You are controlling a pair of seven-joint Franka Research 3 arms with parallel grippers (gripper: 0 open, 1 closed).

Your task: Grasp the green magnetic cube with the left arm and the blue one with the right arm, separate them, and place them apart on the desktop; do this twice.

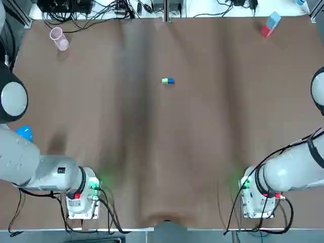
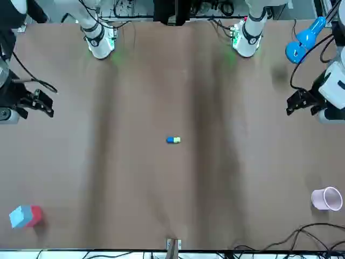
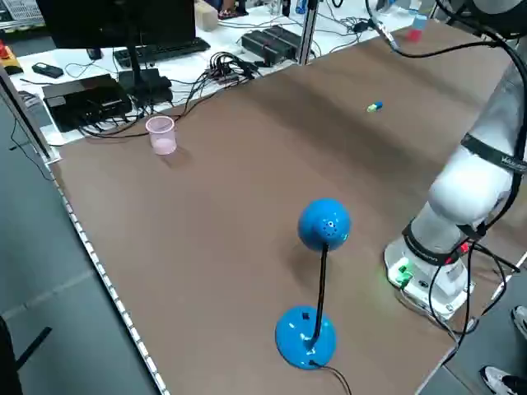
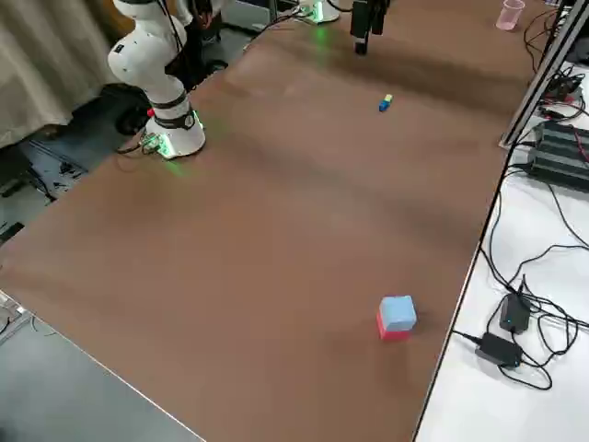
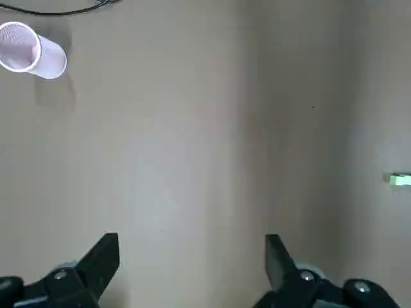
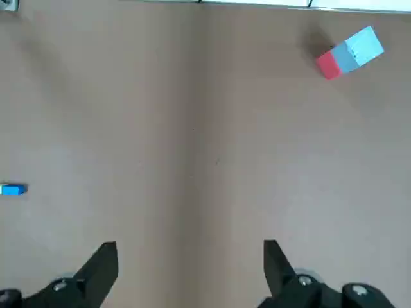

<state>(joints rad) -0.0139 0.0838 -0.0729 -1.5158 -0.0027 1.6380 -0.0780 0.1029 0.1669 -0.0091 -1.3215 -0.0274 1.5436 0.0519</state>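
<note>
Brown tabletop (image 1: 152, 152), mostly bare. The green cube (image 1: 164, 80) and the blue cube (image 1: 171, 81) sit stuck together as one little bar around the middle, a bit toward the far side from the arms. The green end is on the robot's left and the blue end on its right, both lying flat on the surface.

The left pincer (image 2: 302, 101) hangs over the left side of the tabletop, well apart from the cubes, with its fingers (image 5: 103, 260) spread wide and nothing between them. In its wrist view the green cube just peeks in at the frame edge, far off from the fingers. Same deal on the other side: the right pincer (image 2: 40, 102) is out over the right side, also spread wide and empty. Its wrist view only catches the blue cube at the frame edge.

Room-wise there's loads. The whole stretch between each pincer and the cubes is open surface. A pink cup (image 1: 58, 38) stands in the far left corner, and a red-and-blue block (image 1: 270, 25) sits in the far right corner. A blue ball on a stand (image 3: 317, 280) is near the left edge beside the left arm. All of them are well apart from the cubes. Cables (image 3: 222, 66) run along just beyond the far edge.
</note>
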